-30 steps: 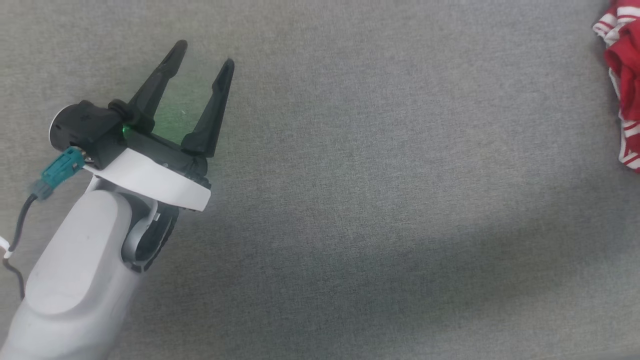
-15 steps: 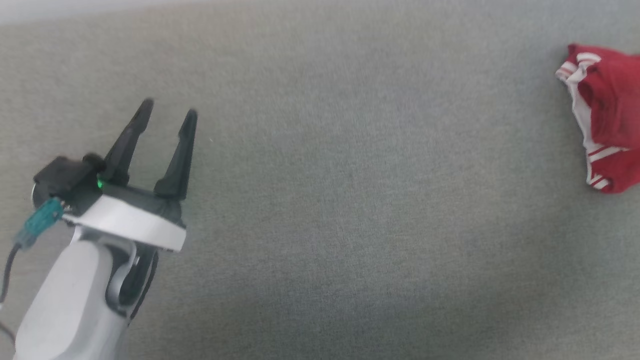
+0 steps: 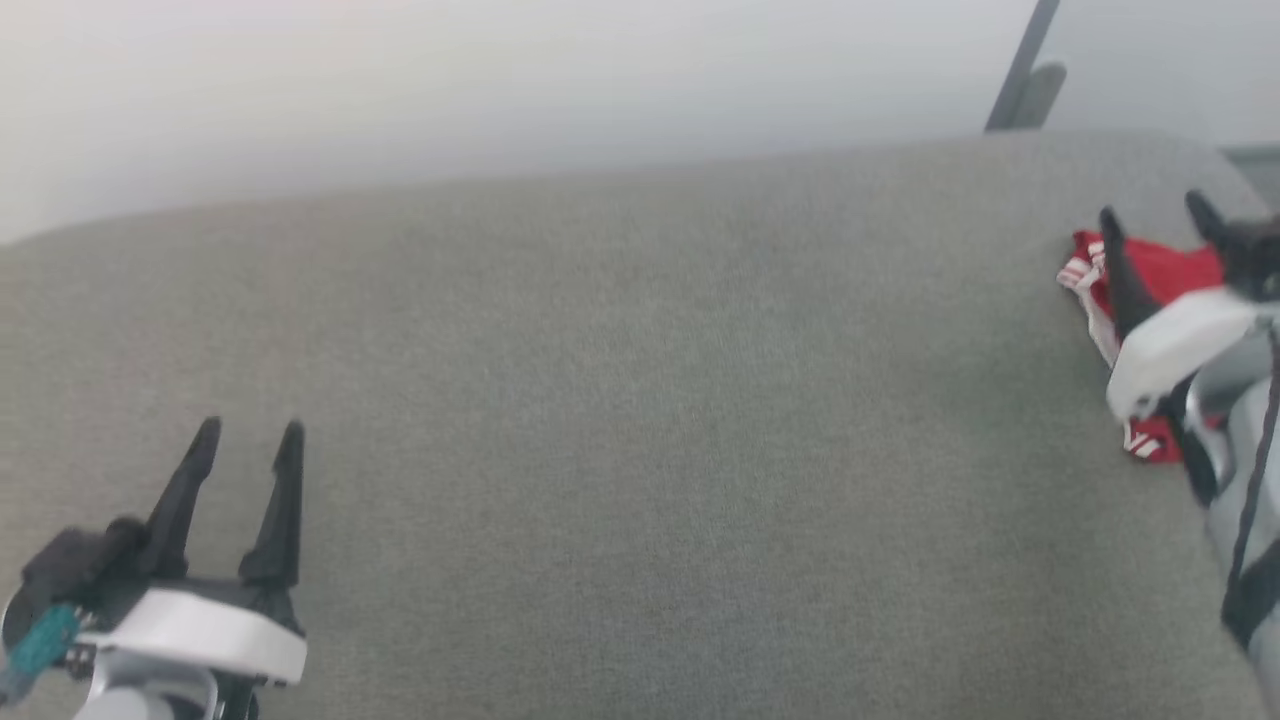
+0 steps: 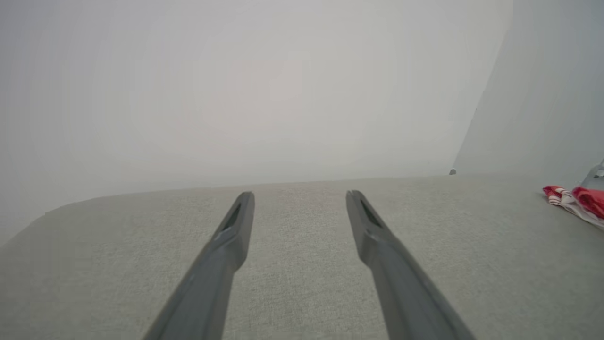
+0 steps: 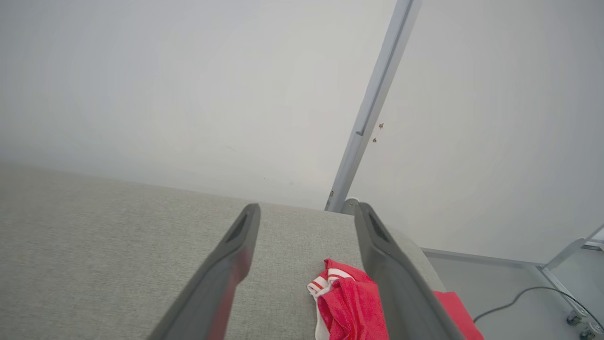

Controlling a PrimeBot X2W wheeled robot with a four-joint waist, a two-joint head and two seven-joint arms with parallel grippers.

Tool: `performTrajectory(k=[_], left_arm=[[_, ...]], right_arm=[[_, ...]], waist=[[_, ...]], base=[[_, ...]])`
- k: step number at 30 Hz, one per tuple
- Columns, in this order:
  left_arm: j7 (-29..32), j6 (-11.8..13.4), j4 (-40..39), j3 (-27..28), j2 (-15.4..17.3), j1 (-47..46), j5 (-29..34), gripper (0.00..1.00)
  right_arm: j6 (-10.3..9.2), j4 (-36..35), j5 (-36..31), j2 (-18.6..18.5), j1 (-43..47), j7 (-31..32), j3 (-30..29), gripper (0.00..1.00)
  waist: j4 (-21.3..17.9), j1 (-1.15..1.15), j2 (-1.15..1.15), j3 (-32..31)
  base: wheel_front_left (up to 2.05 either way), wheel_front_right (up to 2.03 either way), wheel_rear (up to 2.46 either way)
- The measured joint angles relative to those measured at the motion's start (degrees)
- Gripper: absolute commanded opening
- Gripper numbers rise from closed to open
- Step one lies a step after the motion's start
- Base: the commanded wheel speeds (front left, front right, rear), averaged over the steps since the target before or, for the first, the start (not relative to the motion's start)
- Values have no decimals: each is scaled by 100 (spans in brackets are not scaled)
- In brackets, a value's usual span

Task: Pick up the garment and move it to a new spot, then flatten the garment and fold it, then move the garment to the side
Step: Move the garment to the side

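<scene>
Grey cushion: right tool (fingers spread) hovers over the folded garment.

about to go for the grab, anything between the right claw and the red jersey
Nothing visible does. The open right claw hangs close to the red jersey, which lies folded on the bare grey cushion.

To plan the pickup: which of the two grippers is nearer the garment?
The right gripper, open over the garment; the left gripper is far across the surface.
</scene>
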Motion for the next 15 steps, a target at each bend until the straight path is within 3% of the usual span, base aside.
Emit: performTrajectory(k=[6,15], left_arm=[[-1,0,-136,349,-144,593,114,100],[-1,0,-259,580,-213,1032,145,100]], right_arm=[[0,-961,194,200,1172,0,-122,100],[0,-2148,-64,602,2436,-8,-428,100]], waist=[[130,0,0,-446],[305,0,0,-692]], base=[[0,0,0],[0,0,0]])
